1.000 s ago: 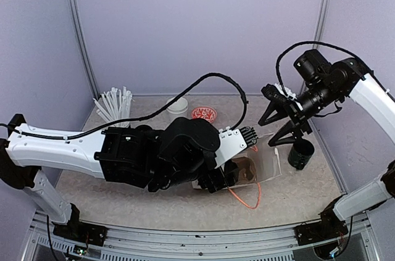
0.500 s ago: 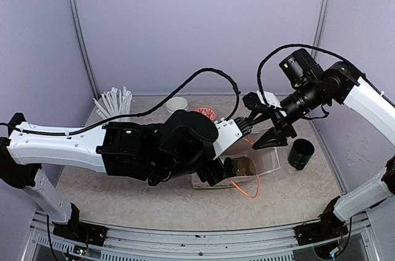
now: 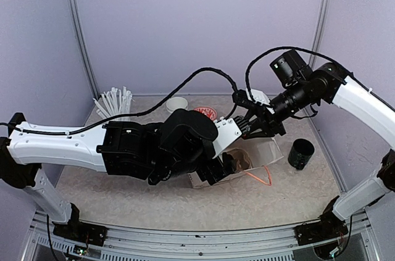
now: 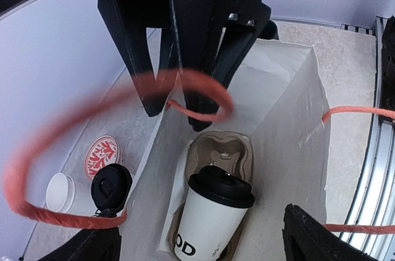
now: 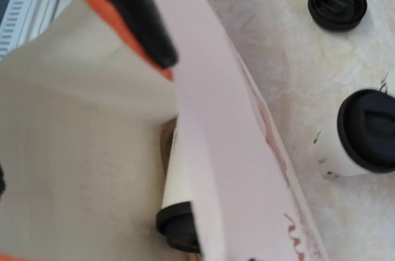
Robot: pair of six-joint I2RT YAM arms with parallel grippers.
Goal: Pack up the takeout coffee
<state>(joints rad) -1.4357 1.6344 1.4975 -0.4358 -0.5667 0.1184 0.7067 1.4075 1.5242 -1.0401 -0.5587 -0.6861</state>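
Observation:
One takeout coffee cup [image 4: 207, 227], white with a black lid, stands in a cardboard carrier [image 4: 222, 147] inside the white paper bag [image 4: 284, 125]. The right wrist view shows it past the bag wall [image 5: 173, 181]. A second lidded cup [image 5: 361, 134] stands on the table outside the bag [image 4: 111, 184]. My left gripper [image 4: 200, 245] is open, its fingers wide apart either side of the bag's near end [image 3: 219, 171]. My right gripper [image 4: 174, 119] hangs over the bag's far end [image 3: 244, 126], fingertips apart, with the orange handle [image 4: 197, 82] looped between them.
A black pot [image 3: 300, 153] stands right of the bag [image 3: 268, 150]. A bundle of white straws [image 3: 114, 103] is at the back left. A small white cup [image 3: 178, 104] and a red patterned disc [image 3: 203, 113] lie behind the bag. A loose-looking black lid [image 5: 336, 3] sits near the second cup.
My right gripper has moved left and down from above the black pot to the bag's mouth and its orange handle. The bag has shifted slightly. My left arm has barely moved.

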